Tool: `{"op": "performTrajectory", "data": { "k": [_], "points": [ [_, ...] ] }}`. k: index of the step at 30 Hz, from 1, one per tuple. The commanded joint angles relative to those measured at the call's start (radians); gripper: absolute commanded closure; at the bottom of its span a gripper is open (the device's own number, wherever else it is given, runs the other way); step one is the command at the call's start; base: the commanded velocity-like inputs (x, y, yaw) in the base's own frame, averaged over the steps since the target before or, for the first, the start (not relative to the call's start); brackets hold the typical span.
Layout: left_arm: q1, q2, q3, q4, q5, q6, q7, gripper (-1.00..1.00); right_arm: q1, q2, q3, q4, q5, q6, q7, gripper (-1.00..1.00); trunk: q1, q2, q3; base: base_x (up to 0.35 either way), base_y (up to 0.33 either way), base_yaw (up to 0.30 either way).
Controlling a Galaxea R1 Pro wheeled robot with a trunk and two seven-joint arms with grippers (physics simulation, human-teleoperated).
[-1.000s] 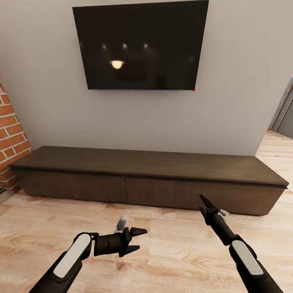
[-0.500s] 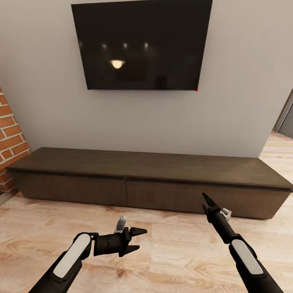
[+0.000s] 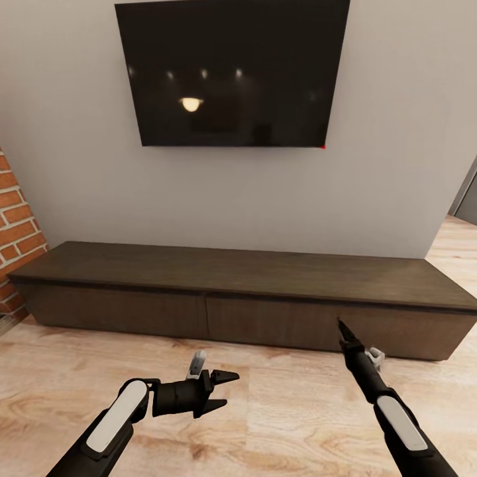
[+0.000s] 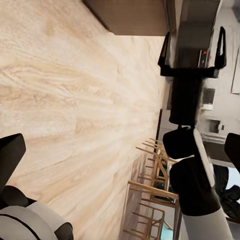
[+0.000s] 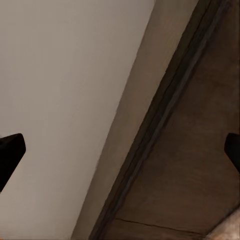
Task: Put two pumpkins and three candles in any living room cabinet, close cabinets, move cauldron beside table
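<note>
Cabinet stretched low across the middle of the frame, both wide drawer fronts flush and shut, top bare. Grown slightly larger and slid a little toward the lower edge against a second ago, so camera and base nearer now, not the furniture moved. Right gripper carried forward with that advance, tip now overlapping the right drawer front near its top lip, as it already did earlier; in the right wrist view, fingers set wide apart, holding nothing, aimed at the cabinet's top edge and the grey wall behind. Probably the lead-in to pulling the right drawer open, with nothing stowed yet by the look of things. Left gripper parked low at lower left of centre, unchanged, fingers spread and empty, pointing sideways across the floor. Black television on the wall above, ceiling lights mirrored in it; brick column at the left edge; doorway sliver at far right. Wooden chairs glimpsed in the left wrist view beyond the right arm. Nothing lying between fingers and drawer front; no visible handle, so purchase on the lip looks the awkward part.
</note>
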Motion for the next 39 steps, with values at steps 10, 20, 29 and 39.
{"op": "performTrajectory", "data": {
  "k": [10,20,29,39],
  "points": [
    [-0.001,0.001,-0.002,0.000,-0.004,0.001,-0.005,-1.00,-0.001,0.003,0.000,0.075,-0.016,-0.026,-0.116,-1.00,0.000,0.000,-0.001,0.029,0.002,0.000],
    [-0.001,0.000,0.000,0.001,-0.004,0.001,-0.005,-1.00,-0.001,0.004,0.000,0.079,-0.019,-0.119,-0.178,-1.00,0.000,0.000,-0.001,0.060,0.000,0.000],
    [-0.001,0.001,-0.003,0.000,-0.004,0.000,-0.005,-1.00,-0.001,0.006,0.001,0.082,-0.019,-0.152,-0.180,-1.00,0.000,0.000,-0.001,0.150,0.000,0.000],
    [-0.001,-0.001,-0.006,0.000,-0.004,0.000,-0.005,-1.00,-0.001,0.005,0.001,0.083,-0.049,-0.153,-0.179,-1.00,0.000,0.000,-0.001,0.128,-0.032,0.000]
  ]
}}
